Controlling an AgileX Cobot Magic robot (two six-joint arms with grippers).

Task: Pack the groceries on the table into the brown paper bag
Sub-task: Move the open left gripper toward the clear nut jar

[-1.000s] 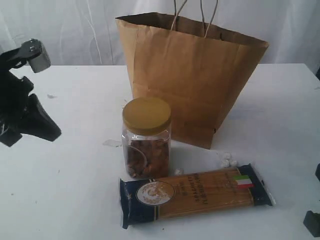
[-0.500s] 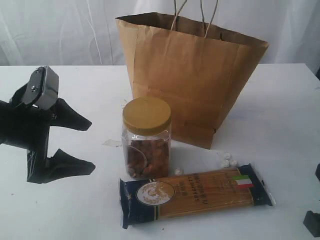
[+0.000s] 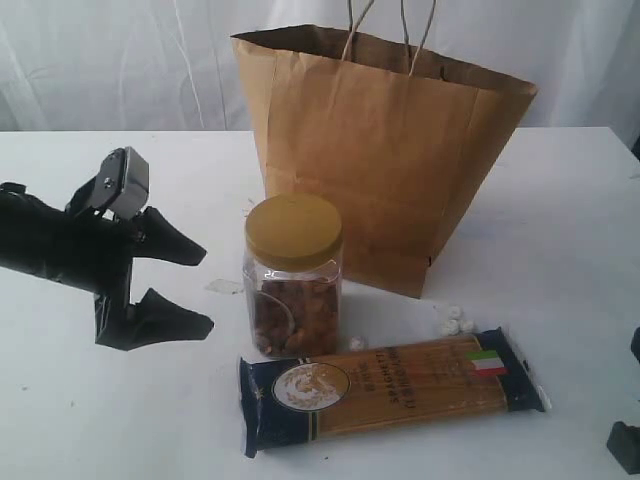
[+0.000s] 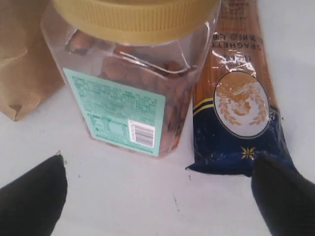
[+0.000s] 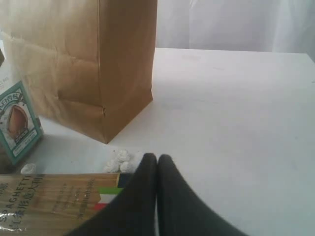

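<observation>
A gold-lidded clear jar (image 3: 293, 275) of nuts stands upright on the white table (image 3: 560, 220), in front of the tall brown paper bag (image 3: 385, 150). The long navy-ended spaghetti pack (image 3: 395, 390) lies flat just in front of the jar. My left gripper (image 3: 208, 290) is open, low over the table a short way left of the jar, touching nothing. In the left wrist view the jar (image 4: 133, 73) and the spaghetti pack (image 4: 238, 98) lie beyond the wide-apart fingertips (image 4: 42, 187). My right gripper (image 5: 156, 158) is shut and empty, by the flag end of the pack (image 5: 49, 201).
Tiny white pellets (image 3: 455, 320) lie between the bag's corner and the pack's right end. White curtains hang behind the table. The bag (image 5: 83, 64) stands open-topped with two cord handles (image 3: 390, 30). A dark piece (image 3: 625, 445) shows at the lower right edge.
The left gripper has opened wide and swung rightward toward the jar. The jar, pack, bag and right gripper have not moved.
</observation>
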